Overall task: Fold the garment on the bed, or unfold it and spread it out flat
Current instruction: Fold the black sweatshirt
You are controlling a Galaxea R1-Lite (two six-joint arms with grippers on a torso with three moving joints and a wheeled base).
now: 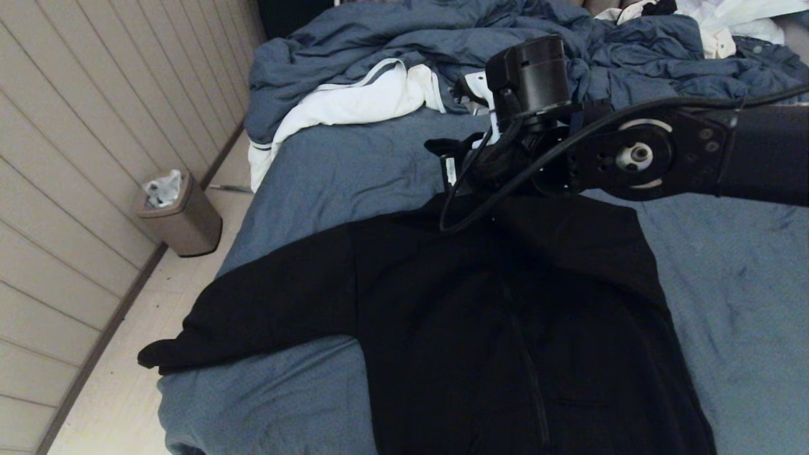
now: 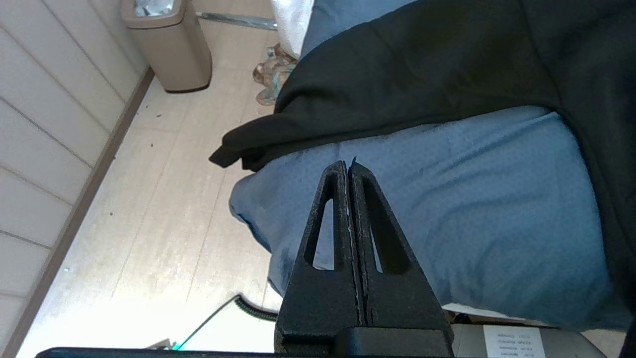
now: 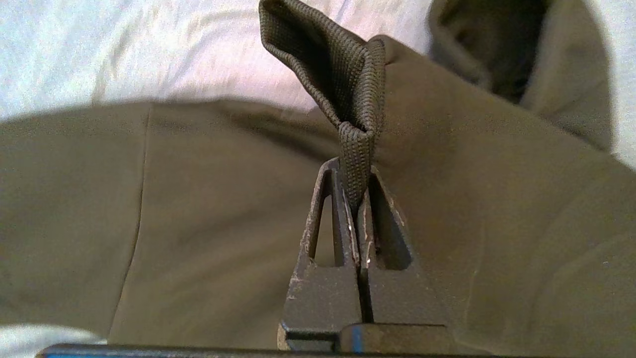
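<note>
You have one bed [image 1: 328, 164], wide and covered in a blue-grey sheet. Its left edge runs along a strip of pale floor [image 1: 126, 392] beside a panelled wall [image 1: 76, 126]. One rumpled blue-grey duvet [image 1: 404, 44] is heaped across the far end, with one white cloth [image 1: 354, 101] spilling from it over the left edge.

One black hoodie [image 1: 505, 328] lies front-up on the near half of the bed, zip running down its middle. Its one visible sleeve [image 1: 253, 316] stretches out to the left, and the cuff reaches just past the bed's left edge. To the right of the hoodie you have open sheet; between the hoodie and the duvet there is another bare band.

One tan bin [image 1: 180, 215] stands on the floor against the wall, well apart from the bed.

You have two tools. The right tool [image 3: 358, 199] hangs over the top of the hoodie, its arm reaching in from the right; its fingers are pressed together, pinching a ribbed strip of the hoodie's fabric that stands up from them. The left tool [image 2: 349, 166] sits off the near-left corner of the bed, fingers pressed together on nothing, with bare sheet beyond it.
</note>
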